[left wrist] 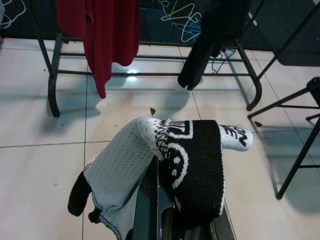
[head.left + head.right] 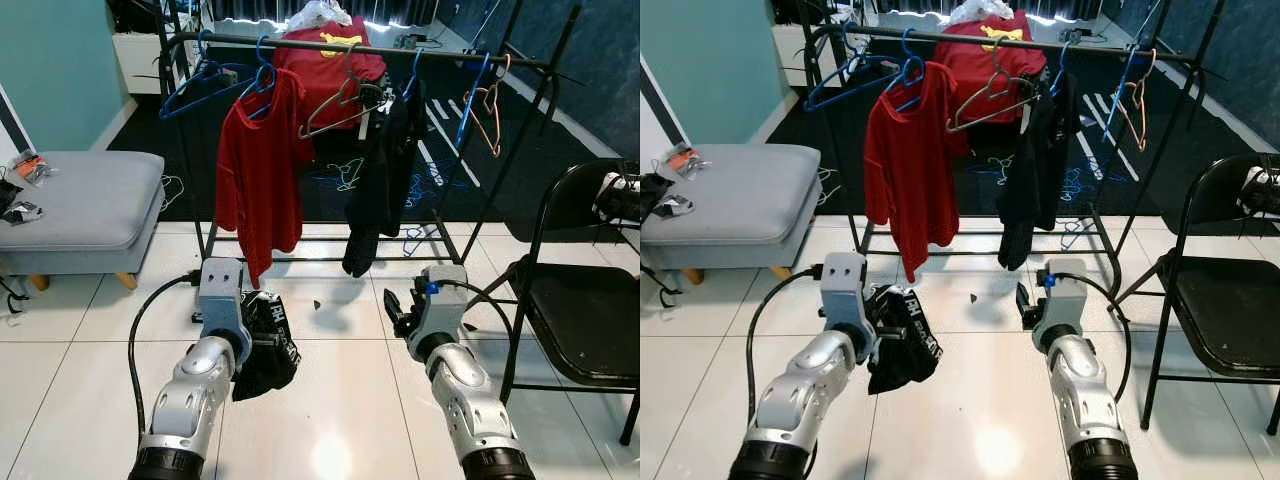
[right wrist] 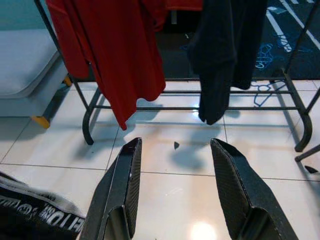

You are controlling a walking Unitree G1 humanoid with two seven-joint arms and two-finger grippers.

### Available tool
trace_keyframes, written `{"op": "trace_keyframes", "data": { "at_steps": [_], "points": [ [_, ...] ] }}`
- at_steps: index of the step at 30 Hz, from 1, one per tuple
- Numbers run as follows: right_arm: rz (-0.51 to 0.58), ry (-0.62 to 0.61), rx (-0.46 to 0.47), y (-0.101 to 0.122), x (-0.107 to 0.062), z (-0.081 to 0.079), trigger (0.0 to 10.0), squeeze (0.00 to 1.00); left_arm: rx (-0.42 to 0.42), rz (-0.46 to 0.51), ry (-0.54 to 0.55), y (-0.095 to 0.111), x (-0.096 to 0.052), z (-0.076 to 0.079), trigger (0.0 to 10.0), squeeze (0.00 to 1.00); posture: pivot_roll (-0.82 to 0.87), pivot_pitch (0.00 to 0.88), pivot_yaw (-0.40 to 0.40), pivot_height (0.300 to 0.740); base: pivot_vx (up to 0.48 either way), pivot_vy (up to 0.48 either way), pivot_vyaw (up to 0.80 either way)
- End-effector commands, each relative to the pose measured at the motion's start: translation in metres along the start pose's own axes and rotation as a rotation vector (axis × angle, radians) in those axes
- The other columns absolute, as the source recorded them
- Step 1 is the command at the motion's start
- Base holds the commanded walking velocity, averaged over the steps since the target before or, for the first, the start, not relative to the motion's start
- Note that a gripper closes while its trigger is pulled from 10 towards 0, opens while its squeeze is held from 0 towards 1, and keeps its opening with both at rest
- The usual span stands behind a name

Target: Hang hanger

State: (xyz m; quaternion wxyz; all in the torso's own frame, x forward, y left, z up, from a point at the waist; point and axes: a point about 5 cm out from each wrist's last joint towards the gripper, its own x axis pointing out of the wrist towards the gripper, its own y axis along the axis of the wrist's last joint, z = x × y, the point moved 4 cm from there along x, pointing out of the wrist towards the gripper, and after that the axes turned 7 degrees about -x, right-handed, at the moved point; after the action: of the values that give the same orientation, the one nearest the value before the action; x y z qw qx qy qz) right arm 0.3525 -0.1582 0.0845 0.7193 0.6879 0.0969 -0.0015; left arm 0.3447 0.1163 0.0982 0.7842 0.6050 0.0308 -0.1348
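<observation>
Clearly the left gripper [image 2: 262,338] is clamped on a black-and-white garment [image 2: 268,345] while the right gripper [image 3: 175,190] gapes empty, and the rail [image 2: 420,52], running crosswise, lies ahead and above both, its grey hanger [image 2: 340,100] hanging bare.

— What is my left gripper [image 1: 165,220] closed on?
— A knitted black-and-white garment [image 1: 192,165], its pale inner side a perforated mesh, soft and matt.

— And my right gripper [image 3: 175,190]?
— Its spread fingers [image 3: 122,185] are matt black with a fine grainy texture.

— The floor [image 2: 340,400]?
— Glossy white tile, throwing back the light.

— The clothes rack [image 2: 440,55]?
— Dark metal tube with a dull sheen. It carries a matt red cloth T-shirt [image 2: 262,165], a black cloth garment [image 2: 385,170], thin blue plastic hangers [image 2: 205,80] and a bare wire hanger [image 2: 340,105].

— My arms [image 2: 195,390]?
— Smooth silver, satin finish.
</observation>
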Motion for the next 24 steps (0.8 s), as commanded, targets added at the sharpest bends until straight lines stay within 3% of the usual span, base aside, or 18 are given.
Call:
{"op": "trace_keyframes", "data": {
  "at_steps": [1, 6, 24],
  "points": [
    [0.004, 0.011, 0.008, -0.0002, -0.0006, -0.0014, 10.0, 0.00, -0.014, 0.005, -0.006, 0.0003, 0.0009, 0.0018, 10.0, 0.00, -0.11, 0.065, -0.053, 0.740, 0.000, 0.000, 0.00],
    [0.003, 0.012, 0.005, -0.0006, -0.0009, -0.0013, 10.0, 0.00, -0.013, 0.019, -0.009, 0.0028, 0.0007, 0.0019, 10.0, 0.00, -0.11, 0.063, -0.054, 0.740, 0.107, 0.000, 0.00],
    [0.003, 0.019, -0.004, 0.0003, 0.0007, 0.0019, 10.0, 0.00, -0.031, 0.050, -0.015, 0.0070, -0.0006, 0.0025, 10.0, 0.00, -0.12, 0.063, -0.057, 0.740, 0.347, 0.000, 0.00]
  ]
}}
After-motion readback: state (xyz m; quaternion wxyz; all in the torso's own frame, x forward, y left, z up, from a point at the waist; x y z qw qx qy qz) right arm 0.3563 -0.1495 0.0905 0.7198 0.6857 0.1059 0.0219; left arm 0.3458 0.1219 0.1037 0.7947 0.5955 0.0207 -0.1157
